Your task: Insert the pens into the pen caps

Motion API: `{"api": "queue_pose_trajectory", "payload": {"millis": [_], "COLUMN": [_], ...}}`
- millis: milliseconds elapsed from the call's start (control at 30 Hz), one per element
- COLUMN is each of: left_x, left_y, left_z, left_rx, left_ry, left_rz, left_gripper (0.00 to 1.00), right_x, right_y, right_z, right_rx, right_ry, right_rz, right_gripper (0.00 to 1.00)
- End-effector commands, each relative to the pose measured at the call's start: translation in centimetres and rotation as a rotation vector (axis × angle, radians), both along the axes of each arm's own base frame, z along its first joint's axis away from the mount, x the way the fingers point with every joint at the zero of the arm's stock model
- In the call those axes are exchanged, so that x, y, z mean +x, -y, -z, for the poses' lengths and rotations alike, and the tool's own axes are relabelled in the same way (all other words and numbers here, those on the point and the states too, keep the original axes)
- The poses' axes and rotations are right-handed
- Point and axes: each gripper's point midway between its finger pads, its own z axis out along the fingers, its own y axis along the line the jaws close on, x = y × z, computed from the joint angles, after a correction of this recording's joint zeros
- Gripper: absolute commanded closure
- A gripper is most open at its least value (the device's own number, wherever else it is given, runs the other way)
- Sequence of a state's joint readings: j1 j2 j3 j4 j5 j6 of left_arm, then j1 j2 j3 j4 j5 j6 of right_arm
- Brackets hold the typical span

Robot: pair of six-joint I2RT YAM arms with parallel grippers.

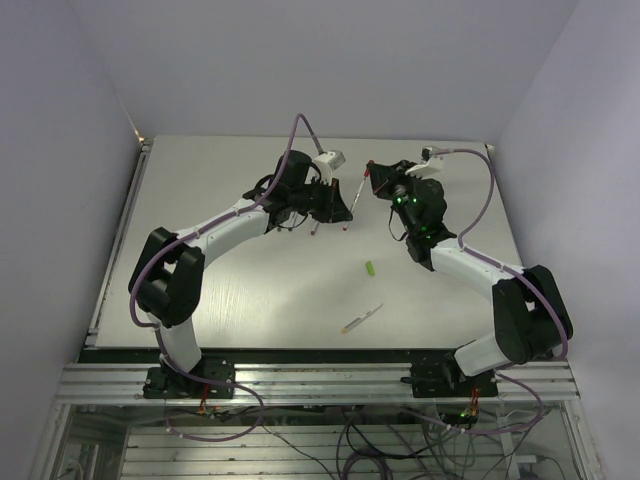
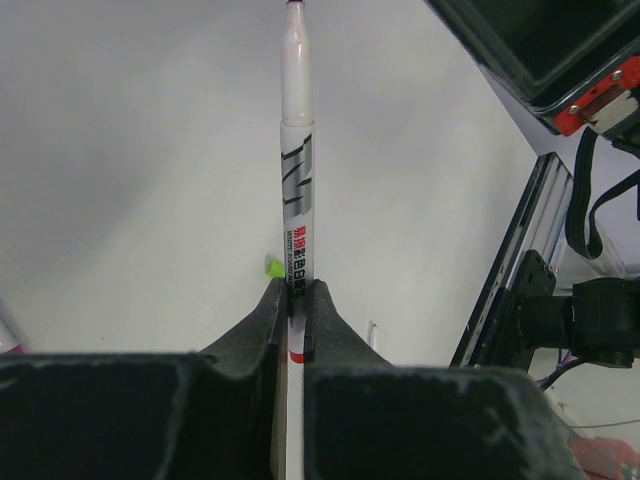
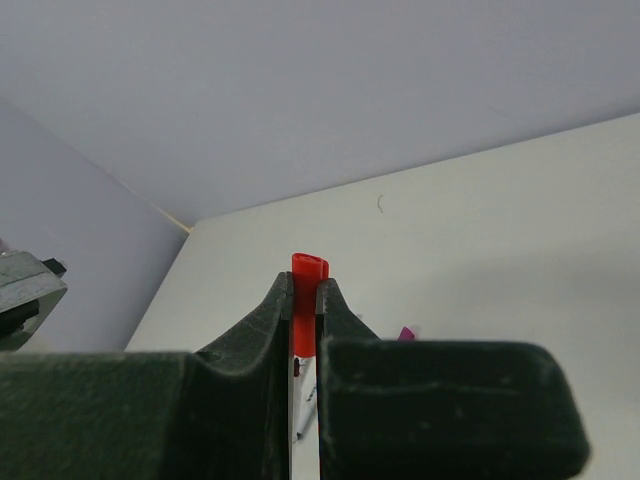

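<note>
Nearest, on the table: a loose pen (image 1: 362, 319) lies flat a little way out from the arm bases, between the two arms, with no cap on it and nothing touching it.
A little farther: a light green cap (image 1: 369, 268) lies on its own, near the loose pen but apart from it.
Left gripper: the left gripper (image 2: 297, 295) is pressed together on the barrel of the held pen (image 2: 297, 150), low on the barrel, with the dark tip reaching well past the fingers. It hangs in the air over the far middle of the table (image 1: 230, 300).
Right gripper: the right gripper (image 3: 305, 290) is pinching a red cap (image 3: 308, 272), whose end pokes just beyond the fingertips. From above it is just beside the far end of the held pen.
Step in hand: I take this to be the mating of the held pen and the red cap. Both are raised and very close, but I cannot tell whether they touch.
Next move: I'd say it calls for lining the tip up with the cap's mouth, then pushing straight along the barrel. The cap is short and barely gripped, so a skewed push could twist it out.
Around: a purple scrap (image 3: 405, 333) peeps past the right fingers, and too little of it shows to name.
In the way: nothing seems to sit between tip and cap, though the two bulky wrists are crowded together.
</note>
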State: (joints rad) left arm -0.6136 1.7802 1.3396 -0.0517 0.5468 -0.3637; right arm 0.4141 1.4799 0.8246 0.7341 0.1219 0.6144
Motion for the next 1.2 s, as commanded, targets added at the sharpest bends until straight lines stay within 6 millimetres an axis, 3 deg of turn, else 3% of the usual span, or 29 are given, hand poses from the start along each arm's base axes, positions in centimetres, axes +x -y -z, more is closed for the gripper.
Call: {"api": "queue_pose_trajectory", "payload": {"millis": [0, 467, 800, 1167], "left_x": [0.3, 0.8, -0.8, 0.1], "left_y": [0.3, 0.2, -2.2, -1.3], "left_z": [-1.9, -1.4, 1.5, -0.2], "left_rx": [-0.048, -0.037, 0.092, 0.026], "left_ry": [0.053, 0.054, 0.03, 0.061], "left_rz": [0.019, -0.003, -0.007, -0.024], "left_gripper": [0.93, 0.93, 0.93, 0.93], "right_x": [0.4, -0.6, -0.3, -1.0], "right_y": [-0.3, -0.5, -0.2, -0.3], "right_z": [-1.4, -0.8, -1.6, -1.1], "right_rx": [0.017, 0.006, 0.008, 0.006], "right_ry": [0.034, 0.005, 0.023, 0.011], "right_rz": [-0.014, -0.048, -0.022, -0.044], "right_gripper": [1.0, 1.0, 1.0, 1.0]}}
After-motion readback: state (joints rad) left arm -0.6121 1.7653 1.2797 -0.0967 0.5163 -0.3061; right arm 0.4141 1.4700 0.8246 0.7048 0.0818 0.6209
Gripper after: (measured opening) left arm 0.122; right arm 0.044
